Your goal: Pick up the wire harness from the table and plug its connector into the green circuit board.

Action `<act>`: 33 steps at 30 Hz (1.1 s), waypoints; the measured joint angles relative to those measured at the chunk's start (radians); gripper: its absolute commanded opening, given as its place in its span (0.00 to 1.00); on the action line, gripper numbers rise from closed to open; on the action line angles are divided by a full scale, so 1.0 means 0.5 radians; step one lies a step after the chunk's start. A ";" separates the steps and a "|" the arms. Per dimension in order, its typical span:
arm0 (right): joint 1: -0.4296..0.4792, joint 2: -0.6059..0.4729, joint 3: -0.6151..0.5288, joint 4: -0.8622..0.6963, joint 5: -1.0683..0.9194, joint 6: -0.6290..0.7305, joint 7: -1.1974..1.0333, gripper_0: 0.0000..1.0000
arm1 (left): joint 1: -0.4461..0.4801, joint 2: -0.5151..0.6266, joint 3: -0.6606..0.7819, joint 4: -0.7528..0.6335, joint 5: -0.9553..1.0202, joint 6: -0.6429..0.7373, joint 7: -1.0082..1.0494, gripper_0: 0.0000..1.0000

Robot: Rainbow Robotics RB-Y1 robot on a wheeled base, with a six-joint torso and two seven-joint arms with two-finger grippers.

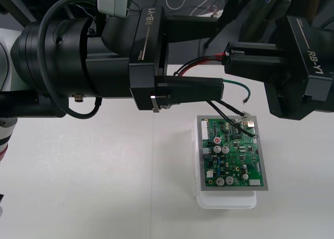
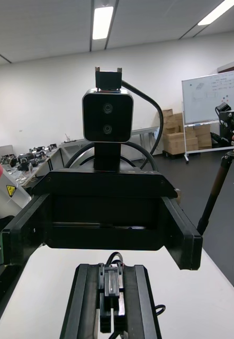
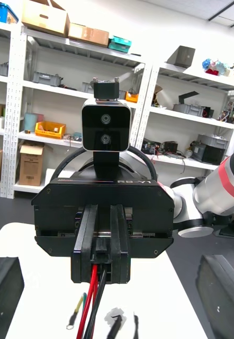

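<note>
My right gripper (image 1: 227, 55) comes in from the right above the table, shut on one end of the wire harness (image 1: 194, 64). In the left wrist view its fingers (image 3: 87, 241) clamp a small black piece, with red, black and green wires (image 3: 90, 296) hanging below. The black wires drop to the far edge of the green circuit board (image 1: 233, 154), beside a metal piece (image 1: 247, 122). I cannot tell whether the plug is seated. My left gripper (image 1: 218, 56) is open, its fingers (image 1: 195, 88) either side of the right gripper's tips.
The board sits on a white base (image 1: 227, 200) right of the table's middle. The green wire (image 1: 239, 85) ends loose in the air above the board. Bare table (image 1: 94, 176) lies to the left and front.
</note>
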 measured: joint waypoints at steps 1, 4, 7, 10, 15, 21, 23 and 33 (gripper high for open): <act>0.000 0.000 0.000 0.000 0.000 0.000 0.000 0.00 | 0.000 0.000 0.000 0.000 0.000 0.000 0.000 0.94; 0.000 0.000 0.000 -0.001 0.000 0.000 0.000 0.00 | 0.000 0.005 -0.001 0.000 0.000 0.000 0.000 0.93; 0.000 0.000 0.000 -0.001 0.000 0.000 0.000 0.00 | -0.001 0.019 -0.010 0.001 0.000 0.000 0.001 0.93; 0.000 0.000 0.000 -0.001 0.000 0.000 0.000 0.00 | -0.004 0.035 -0.029 0.001 0.000 0.001 0.001 0.93; 0.000 0.000 0.000 -0.001 0.000 0.000 0.000 0.00 | -0.023 0.048 -0.058 0.008 0.001 0.002 0.003 0.93; 0.000 0.000 0.000 -0.001 0.000 0.000 0.000 0.00 | -0.041 0.050 -0.062 0.022 0.002 0.009 0.026 0.93; 0.000 0.000 0.000 -0.001 0.000 0.000 0.000 0.00 | -0.041 0.050 -0.062 0.025 0.002 0.009 0.043 0.93; 0.000 0.000 0.000 -0.001 0.000 0.000 0.000 0.00 | -0.041 0.050 -0.062 0.032 0.007 0.010 0.066 0.44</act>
